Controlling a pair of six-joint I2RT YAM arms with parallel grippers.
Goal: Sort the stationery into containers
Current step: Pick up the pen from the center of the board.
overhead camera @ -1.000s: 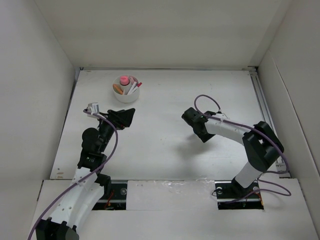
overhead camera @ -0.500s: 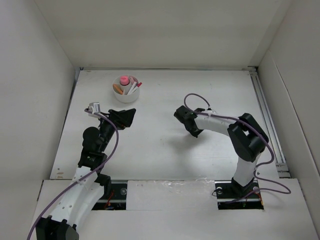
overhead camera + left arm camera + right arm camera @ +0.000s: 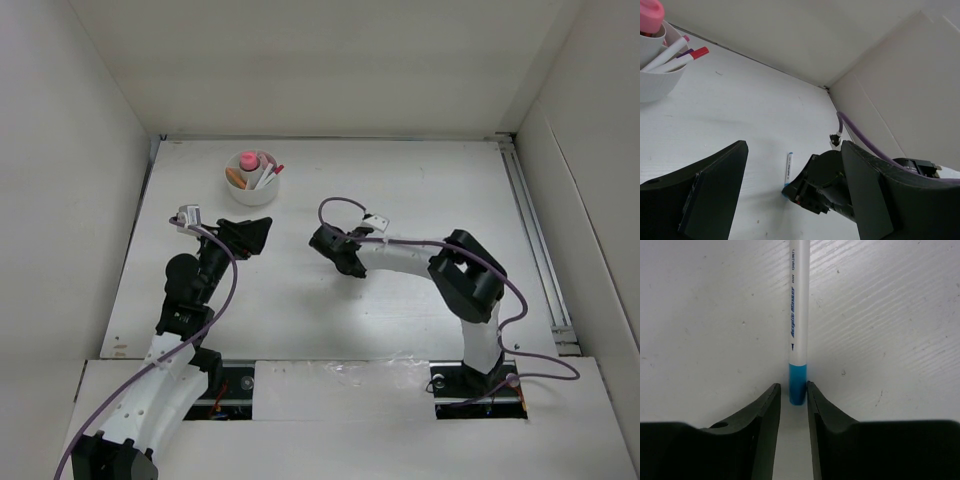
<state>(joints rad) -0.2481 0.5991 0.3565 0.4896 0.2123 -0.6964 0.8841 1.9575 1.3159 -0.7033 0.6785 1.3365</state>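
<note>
A thin white pen (image 3: 799,315) with a blue cap lies flat on the table; the left wrist view shows the pen (image 3: 788,167) too. My right gripper (image 3: 794,387) is down at the table with its jaws slightly open around the blue cap, and sits mid-table as the right gripper (image 3: 335,247) in the top view. My left gripper (image 3: 255,232) hangs open and empty, left of it. The round white bowl (image 3: 250,197) at the back left holds a pink-topped item (image 3: 248,160), an orange piece (image 3: 236,178) and pens (image 3: 268,175).
White walls enclose the table on three sides. A purple cable (image 3: 335,205) loops over the right wrist. In the left wrist view the bowl (image 3: 655,82) is at the upper left, with red- and purple-capped pens (image 3: 675,57) leaning out of it.
The right arm has swept left across the table and its jaws have narrowed around the pen's blue cap. The left arm has not moved.
</note>
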